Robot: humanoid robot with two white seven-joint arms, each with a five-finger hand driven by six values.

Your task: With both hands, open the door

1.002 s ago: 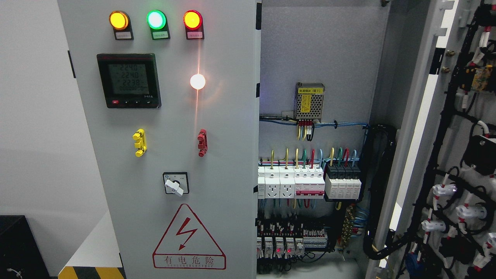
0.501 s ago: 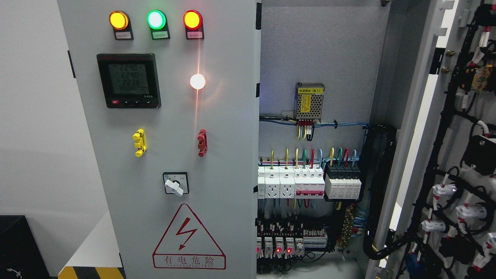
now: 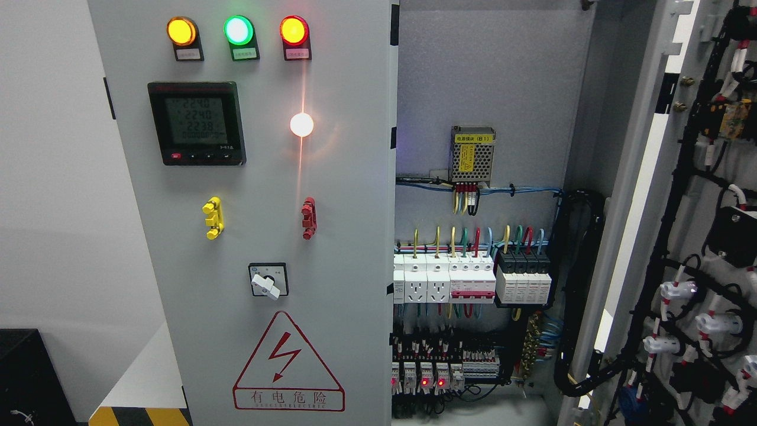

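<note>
The tall grey steel electrical cabinet (image 3: pixel 491 71) filled the frame, and its right-hand grey door (image 3: pixel 709 195) stood swung wide open at the right edge, its inner face carrying black cable looms and white lamp sockets. The left-hand grey door panel (image 3: pixel 266 177) was shut, filling the left and centre of the frame. On it sat a black digital meter (image 3: pixel 196 123) at upper left, a red-outlined triangular shock-warning sign (image 3: pixel 288 364) at the bottom, and three lit round pilot lamps (image 3: pixel 236 31) along the top. Between the doors, white circuit breakers (image 3: pixel 443 278) and coloured wires lay exposed.

The likely hazard was a hand straying into that live wiring, or bumping the white rotary switch (image 3: pixel 267 281), when reaching for the shut door. Neither hand nor arm was in view, so their grip could not be told.
</note>
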